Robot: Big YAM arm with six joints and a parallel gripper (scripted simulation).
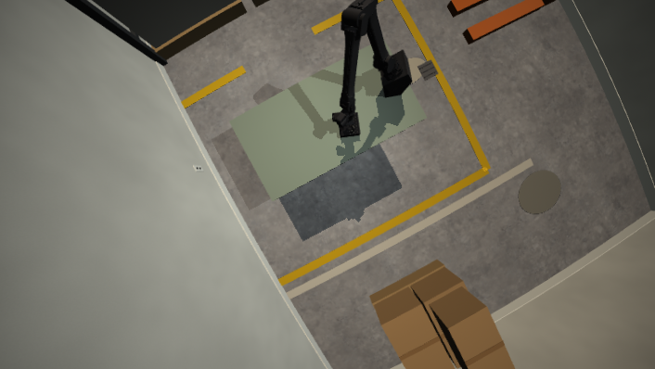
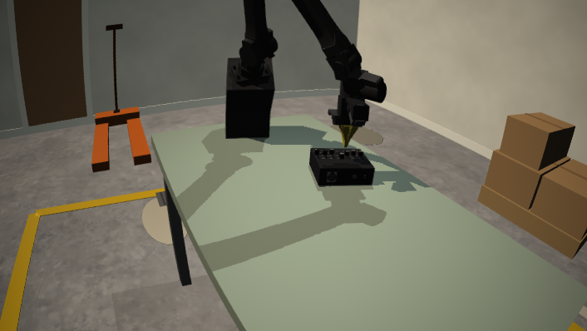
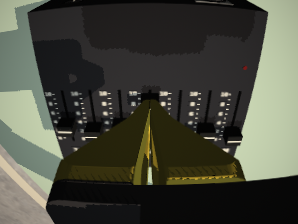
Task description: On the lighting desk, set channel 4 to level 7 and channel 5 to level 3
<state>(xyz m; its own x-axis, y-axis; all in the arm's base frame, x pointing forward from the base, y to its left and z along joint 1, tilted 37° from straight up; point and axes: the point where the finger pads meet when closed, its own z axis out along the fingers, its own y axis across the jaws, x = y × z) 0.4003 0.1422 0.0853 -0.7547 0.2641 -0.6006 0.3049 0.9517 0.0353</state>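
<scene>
The lighting desk (image 2: 341, 170) (image 3: 147, 36) is a black box that stands flat on the green table (image 2: 291, 233) (image 1: 278, 139). In the wrist view it has a row of several fader lanes with pale scale marks. Fader caps (image 3: 65, 135) (image 3: 233, 137) show in the outer lanes, and the cap in the centre lane shows just beyond my fingertips. My gripper (image 2: 345, 143) (image 3: 150, 109) (image 1: 349, 127) is shut with nothing in it, its yellow fingers pressed together into a point. It points down just above the middle fader lanes. I cannot tell whether the tip touches the desk.
The arm's black base block (image 2: 249, 104) stands on the table behind the desk. Cardboard boxes (image 2: 536, 166) (image 1: 436, 315) stand on the floor to the right. An orange pallet truck (image 2: 118, 133) is at the back left.
</scene>
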